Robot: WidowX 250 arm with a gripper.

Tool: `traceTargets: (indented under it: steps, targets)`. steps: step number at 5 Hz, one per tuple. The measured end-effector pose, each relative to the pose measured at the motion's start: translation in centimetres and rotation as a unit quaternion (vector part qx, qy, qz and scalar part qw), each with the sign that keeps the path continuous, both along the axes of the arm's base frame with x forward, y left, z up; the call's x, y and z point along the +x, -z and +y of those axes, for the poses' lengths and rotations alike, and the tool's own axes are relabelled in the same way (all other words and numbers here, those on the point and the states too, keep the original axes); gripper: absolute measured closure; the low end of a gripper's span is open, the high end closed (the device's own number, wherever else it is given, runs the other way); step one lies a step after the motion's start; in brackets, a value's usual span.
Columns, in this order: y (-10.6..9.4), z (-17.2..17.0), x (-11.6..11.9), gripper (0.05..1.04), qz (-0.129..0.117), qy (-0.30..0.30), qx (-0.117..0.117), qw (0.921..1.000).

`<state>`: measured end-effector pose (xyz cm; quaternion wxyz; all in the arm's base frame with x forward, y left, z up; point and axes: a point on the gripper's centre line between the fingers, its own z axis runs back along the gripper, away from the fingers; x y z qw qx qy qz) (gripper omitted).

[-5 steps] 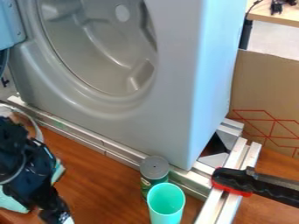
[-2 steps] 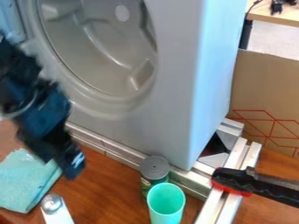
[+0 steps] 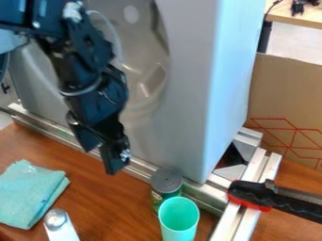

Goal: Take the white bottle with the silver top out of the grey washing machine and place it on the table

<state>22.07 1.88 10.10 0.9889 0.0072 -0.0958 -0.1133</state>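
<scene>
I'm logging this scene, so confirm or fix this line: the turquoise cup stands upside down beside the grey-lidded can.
Wrong way up: the camera view shows the turquoise cup standing upright, its open mouth facing up, beside the grey-lidded can.

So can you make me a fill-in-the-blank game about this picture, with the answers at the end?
In the picture, the turquoise cup stands to the ____ of the folded cloth.
The cup's open end faces ____.
The handle lying across the metal rails is black and ____.
In the picture, the black tool hangs to the ____ of the can.

Missing words: right; up; red; left.
</scene>
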Motion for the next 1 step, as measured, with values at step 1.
traceTargets:
  steps: [1]
  targets:
    - [0.92,-0.04,-0.83,0.083,0.007,-0.015,0.053,0.9985]
